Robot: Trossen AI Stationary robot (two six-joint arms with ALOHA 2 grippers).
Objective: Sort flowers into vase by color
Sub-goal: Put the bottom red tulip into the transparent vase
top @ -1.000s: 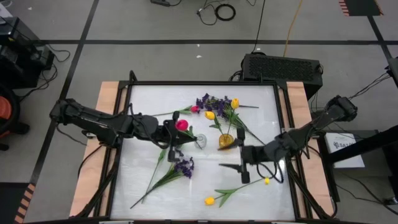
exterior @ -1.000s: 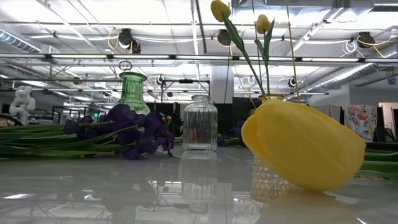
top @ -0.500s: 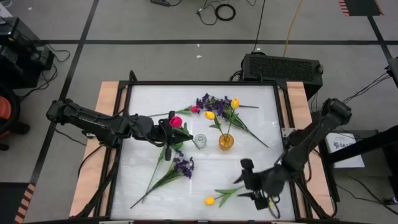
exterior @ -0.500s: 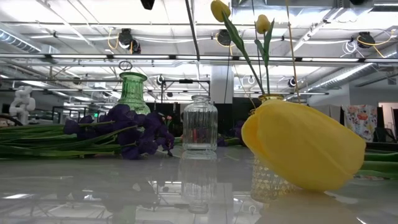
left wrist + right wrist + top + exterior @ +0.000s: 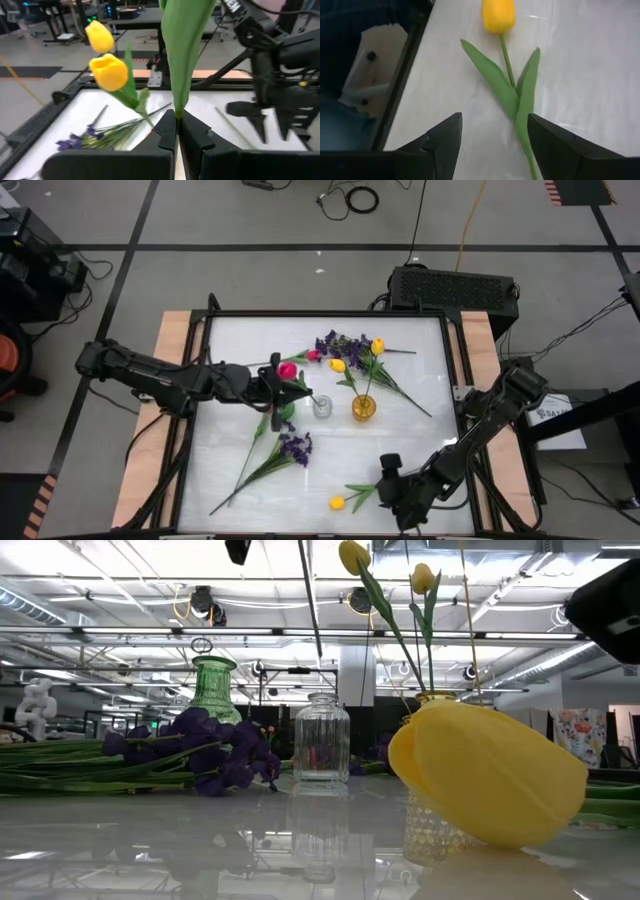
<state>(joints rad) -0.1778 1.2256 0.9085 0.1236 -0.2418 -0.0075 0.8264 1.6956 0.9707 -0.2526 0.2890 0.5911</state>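
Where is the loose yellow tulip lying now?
In the high view, the yellow tulip lies near the table's front edge, beside the open right gripper.

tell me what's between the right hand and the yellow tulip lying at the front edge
Nothing: in the right wrist view only bare white tabletop separates the open right hand from the yellow tulip.

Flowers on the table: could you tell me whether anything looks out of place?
Several still lie flat: a purple sprig beside the clear vase, a yellow tulip near the front edge and a heap behind the amber vase. Nothing looks spilled or broken.
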